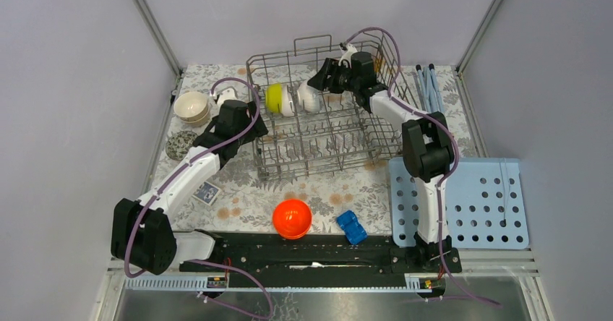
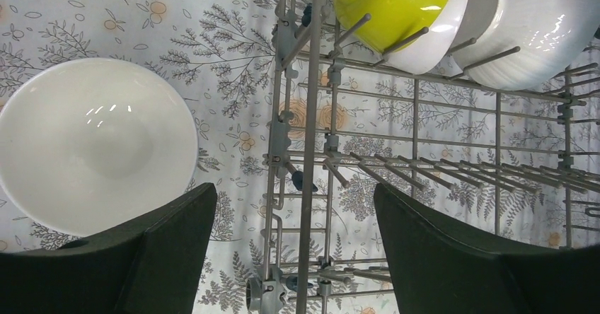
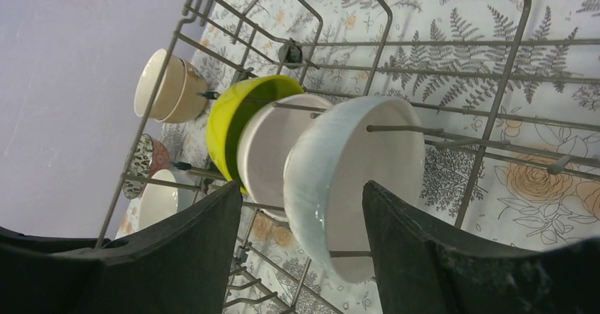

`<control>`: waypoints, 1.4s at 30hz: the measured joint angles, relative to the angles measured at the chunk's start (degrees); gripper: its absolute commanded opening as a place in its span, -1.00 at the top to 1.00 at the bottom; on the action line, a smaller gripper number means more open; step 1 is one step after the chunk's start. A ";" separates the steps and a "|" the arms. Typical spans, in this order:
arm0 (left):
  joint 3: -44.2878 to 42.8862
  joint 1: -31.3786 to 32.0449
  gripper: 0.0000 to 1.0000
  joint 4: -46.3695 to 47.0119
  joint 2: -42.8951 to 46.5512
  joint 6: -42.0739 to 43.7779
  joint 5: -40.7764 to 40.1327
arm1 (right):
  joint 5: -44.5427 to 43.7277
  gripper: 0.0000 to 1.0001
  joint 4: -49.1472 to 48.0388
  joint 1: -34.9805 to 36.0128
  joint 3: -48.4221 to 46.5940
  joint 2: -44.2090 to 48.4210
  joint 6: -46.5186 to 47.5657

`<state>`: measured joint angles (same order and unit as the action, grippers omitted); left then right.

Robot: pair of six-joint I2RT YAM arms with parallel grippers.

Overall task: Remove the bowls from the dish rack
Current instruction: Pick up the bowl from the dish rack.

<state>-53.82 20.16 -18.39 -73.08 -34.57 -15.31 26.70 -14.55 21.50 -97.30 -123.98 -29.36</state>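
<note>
As the spread right tool [image 3: 301,208] straddles a white bowl [image 3: 332,165], left tool [image 2: 293,194] hovers spread.

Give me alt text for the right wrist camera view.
The right end effector, open, straddles a ribbed white bowl standing on edge in the dish rack. Beside it stand a plain white bowl and a yellow-green bowl; beige bowls sit outside on the floral cloth.
</note>
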 measured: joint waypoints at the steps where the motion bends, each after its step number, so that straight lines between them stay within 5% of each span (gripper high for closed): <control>1: 0.00 0.00 -0.68 0.02 0.00 -0.02 -0.11 | 0.11 -0.34 0.20 0.00 -0.15 -0.52 0.00; 8: 0.24 0.02 -0.61 0.02 -0.22 -0.50 -0.66 | 2.40 -0.01 0.96 0.11 -0.20 -2.01 -0.68; 21: 1.01 0.02 -0.55 -0.09 -1.79 -1.62 -1.05 | 8.57 0.27 -1.44 0.26 -1.25 -5.38 -4.76; 26: 1.01 0.00 -0.53 -0.07 -2.19 -1.95 -1.07 | 9.88 0.57 -3.48 0.20 -1.25 -6.51 -6.58; 30: 1.01 0.00 -0.52 -0.09 -2.99 -2.16 -1.51 | 10.67 0.99 -5.51 0.13 -1.20 -6.86 -8.07; 42: 1.01 0.00 -0.46 -0.50 -3.93 -2.99 -3.89 | 13.55 1.00 -13.42 -0.83 0.57 -7.13 -16.22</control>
<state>-52.82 20.16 -18.90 -77.01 -37.56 -19.20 40.25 -27.97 20.67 -96.73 -131.11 -45.58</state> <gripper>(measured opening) 0.734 0.267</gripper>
